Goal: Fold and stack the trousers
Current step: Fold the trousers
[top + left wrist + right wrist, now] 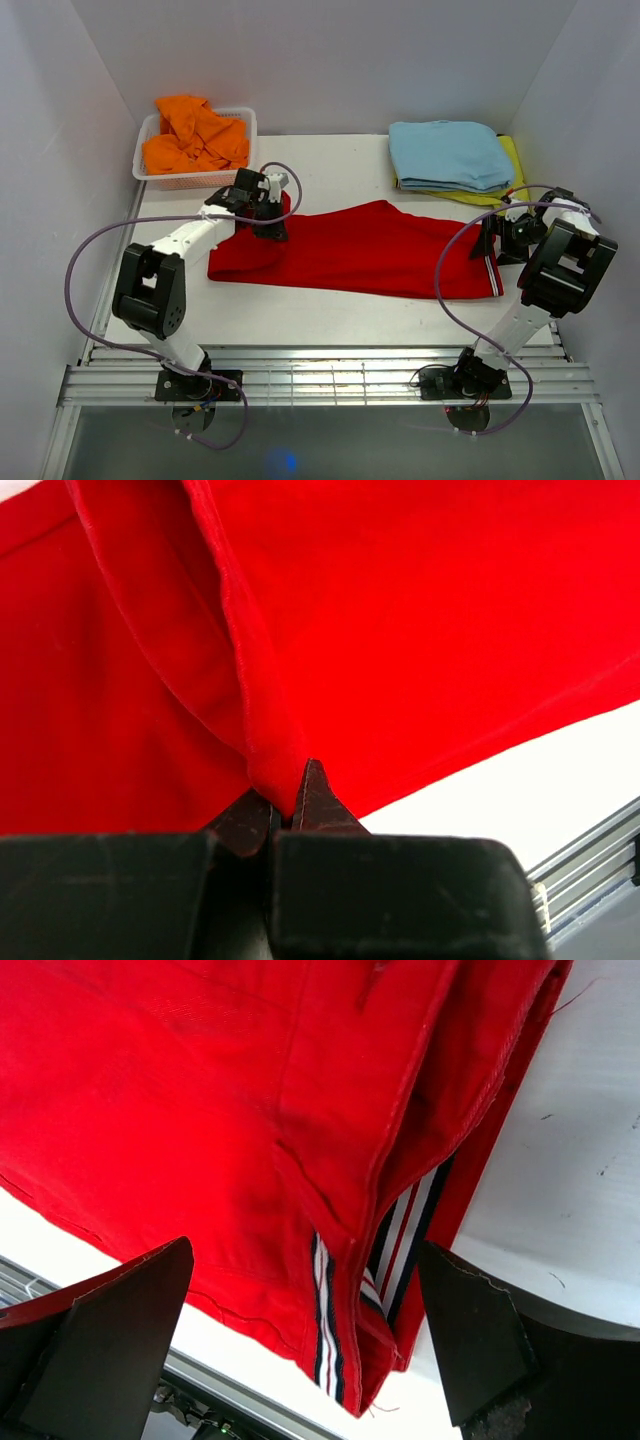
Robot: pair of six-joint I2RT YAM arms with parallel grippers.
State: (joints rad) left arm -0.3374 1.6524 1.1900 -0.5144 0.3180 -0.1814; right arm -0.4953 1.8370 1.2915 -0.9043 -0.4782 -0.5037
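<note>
One end of the trousers [360,248], sprawling across the table [330,165], is being pinched tight by the left gripper [290,805]; the right gripper [300,1335] is hovering wide open over the striped hem [385,1250], holding nothing. Looking soft and floppy, so I'm guessing grab hems and corners.

Overhead rear view; both wrist cameras close over the trousers [360,245].

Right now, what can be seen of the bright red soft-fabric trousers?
The bright red soft-fabric trousers lie spread lengthwise across the white table, folded in layers, with white and dark stripes at the right end. The left gripper is shut on a fold at their left end; the right gripper stands open over the striped end, not gripping.
</note>
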